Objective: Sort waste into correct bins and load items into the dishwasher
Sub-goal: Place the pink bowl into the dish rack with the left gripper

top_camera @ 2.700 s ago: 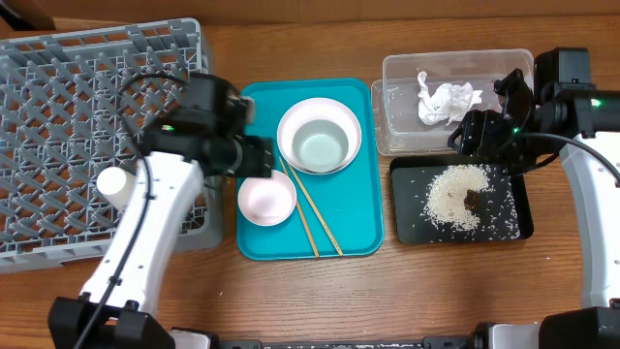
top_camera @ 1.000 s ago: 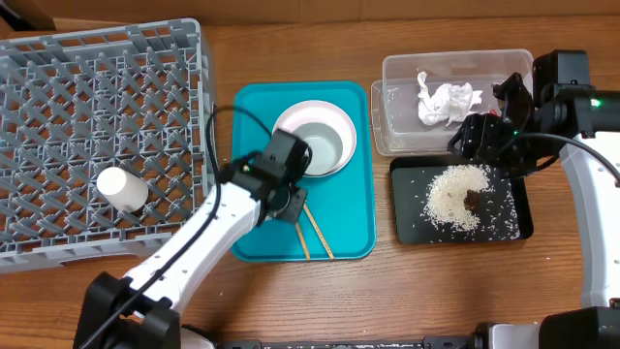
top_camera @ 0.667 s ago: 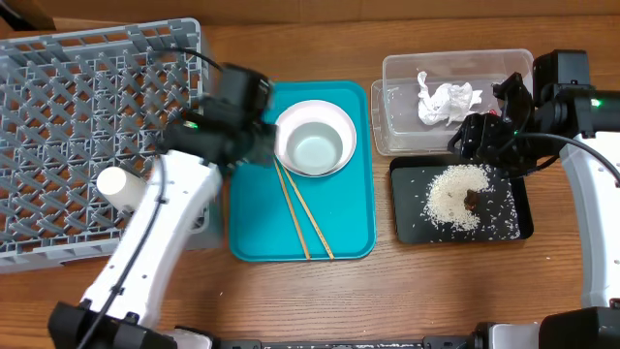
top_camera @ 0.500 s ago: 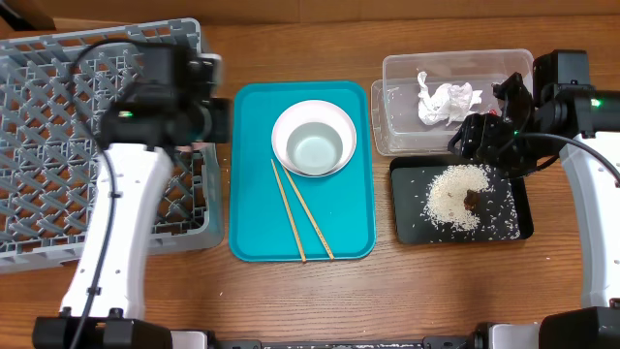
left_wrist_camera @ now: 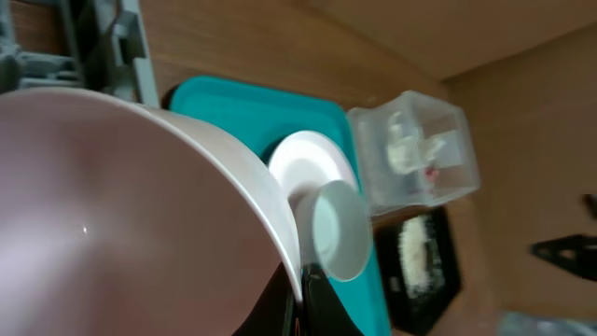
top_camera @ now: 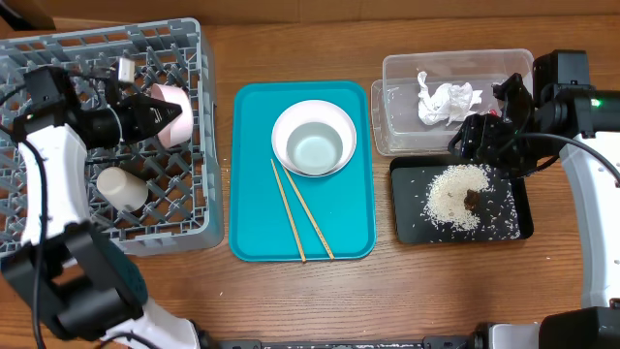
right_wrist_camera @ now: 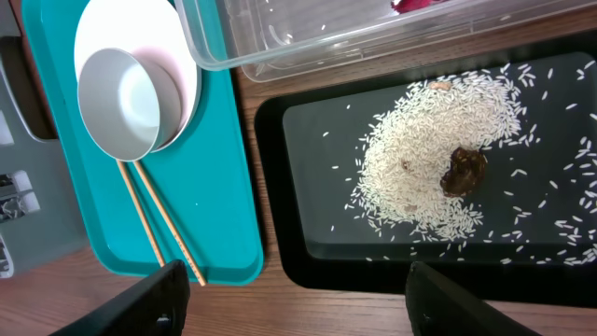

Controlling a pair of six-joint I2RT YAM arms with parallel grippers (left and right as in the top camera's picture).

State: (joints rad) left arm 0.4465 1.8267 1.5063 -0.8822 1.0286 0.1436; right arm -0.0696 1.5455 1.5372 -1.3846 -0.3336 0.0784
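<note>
Now: my left pincer (top_camera: 155,114) clamped on pink bowl (top_camera: 174,101) over dish rack (top_camera: 58,68); right pincer (top_camera: 481,136) spread wide above black tray (top_camera: 518,225).

My left gripper (top_camera: 160,114) clamped the rim of the pink bowl (top_camera: 174,133), tipped on edge above the grey dish rack (top_camera: 58,68). The small white cup (top_camera: 121,188) lay on its side on the rack's lattice. The grey-green bowl (top_camera: 320,151) sat upright on the white plate (top_camera: 298,112) on the teal tray (top_camera: 254,223), with the wooden chopsticks (top_camera: 306,210) slanting just below. The crumpled tissue (top_camera: 446,101) and red wrapper (right_wrist_camera: 417,4) lay in the clear tub (top_camera: 397,136). Rice (top_camera: 450,199) with a brown bit (top_camera: 472,200) covered the black tray (top_camera: 412,228).
</note>
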